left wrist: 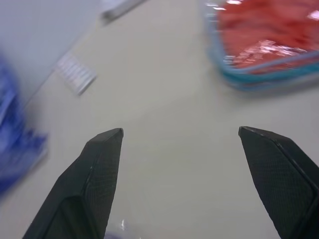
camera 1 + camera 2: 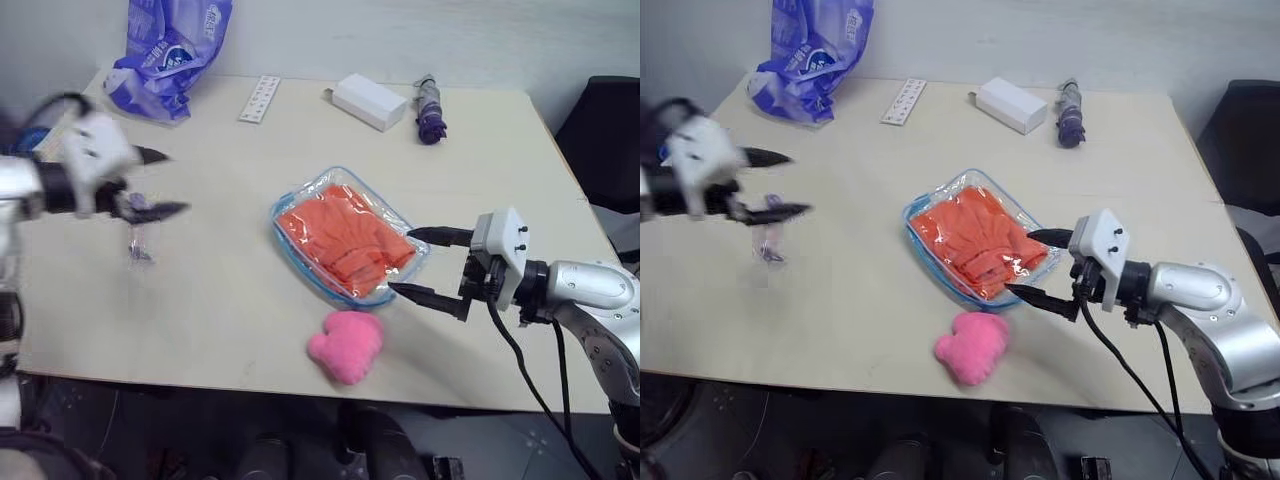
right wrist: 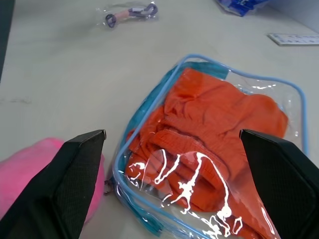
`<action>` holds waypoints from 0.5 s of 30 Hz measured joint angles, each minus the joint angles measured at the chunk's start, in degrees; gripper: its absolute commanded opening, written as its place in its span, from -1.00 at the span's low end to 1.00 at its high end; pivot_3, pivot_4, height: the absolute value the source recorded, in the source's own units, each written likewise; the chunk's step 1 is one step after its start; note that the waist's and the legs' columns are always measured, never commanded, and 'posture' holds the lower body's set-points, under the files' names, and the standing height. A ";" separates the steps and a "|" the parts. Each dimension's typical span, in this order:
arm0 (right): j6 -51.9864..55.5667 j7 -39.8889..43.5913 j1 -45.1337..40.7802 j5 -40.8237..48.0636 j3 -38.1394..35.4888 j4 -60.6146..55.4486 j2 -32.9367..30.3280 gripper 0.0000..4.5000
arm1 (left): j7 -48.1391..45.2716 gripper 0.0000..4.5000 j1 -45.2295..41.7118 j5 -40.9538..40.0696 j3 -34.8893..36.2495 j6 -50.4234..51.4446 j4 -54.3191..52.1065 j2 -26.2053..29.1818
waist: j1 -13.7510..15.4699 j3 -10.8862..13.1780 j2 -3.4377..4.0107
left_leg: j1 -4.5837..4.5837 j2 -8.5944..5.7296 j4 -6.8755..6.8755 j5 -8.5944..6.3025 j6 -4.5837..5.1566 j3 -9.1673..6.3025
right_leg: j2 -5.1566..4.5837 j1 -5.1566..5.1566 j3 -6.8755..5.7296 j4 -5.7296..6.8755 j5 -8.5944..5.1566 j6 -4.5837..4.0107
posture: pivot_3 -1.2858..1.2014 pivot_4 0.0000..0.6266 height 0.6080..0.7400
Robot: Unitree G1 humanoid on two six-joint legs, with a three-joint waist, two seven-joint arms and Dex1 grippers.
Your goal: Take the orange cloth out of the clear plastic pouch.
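Beige tabletop (image 2: 230,300), our cloth not yet out

We see the orange cloth (image 2: 345,240) inside the clear plastic pouch (image 2: 290,245) mid-table; our right gripper (image 2: 425,265), jaws wide and empty, sits just beside its near-right corner, our empty, part-open left gripper (image 2: 165,185) well apart.

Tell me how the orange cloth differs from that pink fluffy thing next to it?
The orange cloth lies sealed inside the clear plastic pouch, folded flat with many creases; the pink plush lump sits bare on the table, just outside the pouch's near edge. The cloth is spread wider and lower, the plush smaller and rounder. The cloth is orange-red, the plush bright pink. Both are soft and lie close to the right claw.
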 measured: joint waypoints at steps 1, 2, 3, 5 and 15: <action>0.30 -0.58 0.56 0.03 -0.56 -0.42 -0.06 1.00 | -1.18 0.74 -3.06 2.74 -3.53 -5.25 4.59 -2.80 | 0.00 0.00 0.00 | -0.11 0.01 0.01 0.01 -0.01 0.02 | 0.06 0.08 0.00 0.00 0.00 0.00 | 0.03 -0.52 1.00; 0.57 -0.89 0.87 0.06 -0.91 -0.91 -0.10 1.00 | -1.79 0.74 -4.91 4.25 -5.46 -8.56 7.31 -4.69 | -0.12 0.00 0.00 | -0.12 0.03 0.01 0.01 -0.02 0.04 | 0.10 0.09 0.02 -0.01 0.00 0.00 | 0.03 -0.52 1.00; 1.13 -1.56 1.52 0.14 -1.70 -1.80 -0.12 1.00 | -2.22 0.74 -7.40 6.21 -7.81 -13.14 11.41 -7.26 | -0.12 0.00 0.00 | -0.13 0.07 0.01 0.01 -0.02 0.08 | 0.15 0.09 0.07 0.00 0.00 0.00 | 0.03 -0.52 1.00; 1.72 -2.93 2.59 0.63 -2.57 -3.44 -0.12 1.00 | -2.15 0.74 -11.31 9.80 -11.36 -21.84 18.78 -11.04 | -0.34 0.00 -0.01 | -0.12 0.12 0.01 0.01 -0.03 0.16 | 0.24 0.09 0.11 -0.01 0.00 0.00 | 0.03 -0.52 1.00; 6.00 -8.43 9.73 3.38 -8.22 -11.58 -0.11 1.00 | 7.63 0.74 -21.52 23.50 -19.02 -47.98 45.51 -20.19 | -0.11 0.01 -0.02 | -0.06 0.09 0.00 0.00 0.02 0.11 | 0.15 0.09 0.09 0.00 0.03 0.04 | 0.03 -0.52 1.00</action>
